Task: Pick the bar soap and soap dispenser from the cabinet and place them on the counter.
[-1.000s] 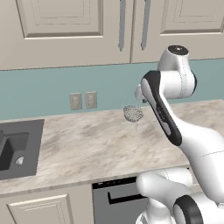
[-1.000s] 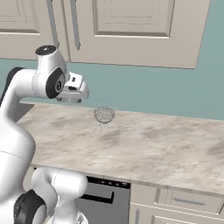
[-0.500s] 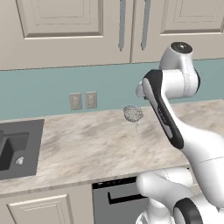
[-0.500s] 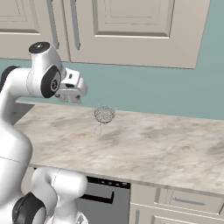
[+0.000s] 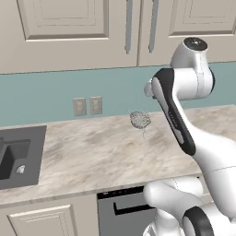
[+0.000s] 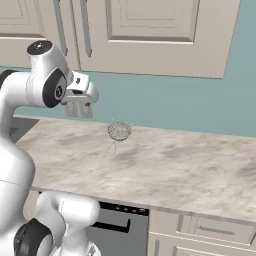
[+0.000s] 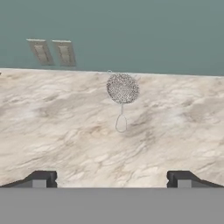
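Cabinet (image 5: 78, 32) along the 12 o'clock edge: beige panelled doors shut, long metal bar handles (image 5: 129, 25) running vertically. Below lies the marbled counter (image 5: 97, 156), sink (image 5: 16, 156) at 9 o'clock, a wire-mesh ball (image 7: 122, 87) near the wall. Gripper (image 7: 111, 178) released, jaws wide, holding nothing.

Beige-tan marbled counter (image 5: 101, 152), teal wall (image 5: 46, 99), beige cabinet (image 5: 69, 34) doors, silvery-grey mesh ball (image 7: 123, 88), dark sink (image 5: 14, 159).
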